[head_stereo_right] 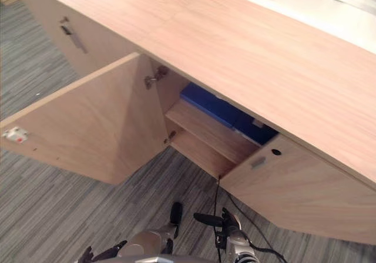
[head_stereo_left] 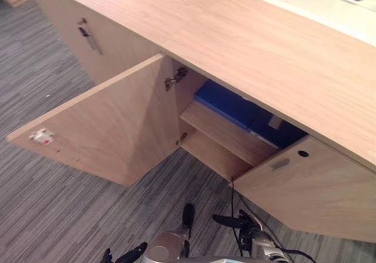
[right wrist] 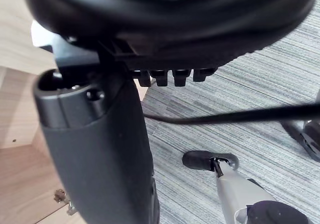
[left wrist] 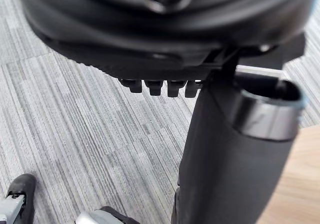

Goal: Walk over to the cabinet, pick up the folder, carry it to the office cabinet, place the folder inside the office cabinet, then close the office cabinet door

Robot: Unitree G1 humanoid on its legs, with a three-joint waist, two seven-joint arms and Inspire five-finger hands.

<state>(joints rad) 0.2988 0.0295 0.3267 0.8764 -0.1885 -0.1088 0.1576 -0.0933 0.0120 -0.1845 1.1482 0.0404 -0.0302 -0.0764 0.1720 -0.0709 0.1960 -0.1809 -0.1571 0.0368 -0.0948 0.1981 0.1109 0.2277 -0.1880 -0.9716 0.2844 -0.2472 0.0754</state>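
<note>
folder in cabinet, door open, hands empty

blue folder (head_stereo_left: 229, 105) lay flat on the upper shelf (head_stereo_left: 223, 132) inside the cabinet (head_stereo_left: 264, 46), well ahead of both hands and above them. door (head_stereo_left: 111, 128) stood swung wide, out ahead of the left hand (left wrist: 150, 39). that hand hung low over the carpet (left wrist: 75, 134), fingers (left wrist: 160, 87) straight in a row, thumb apart, nothing in it. right hand (right wrist: 175, 24) the same: fingers (right wrist: 172, 77) straight, loosely spread, holding nothing, carpet beneath it.
</note>
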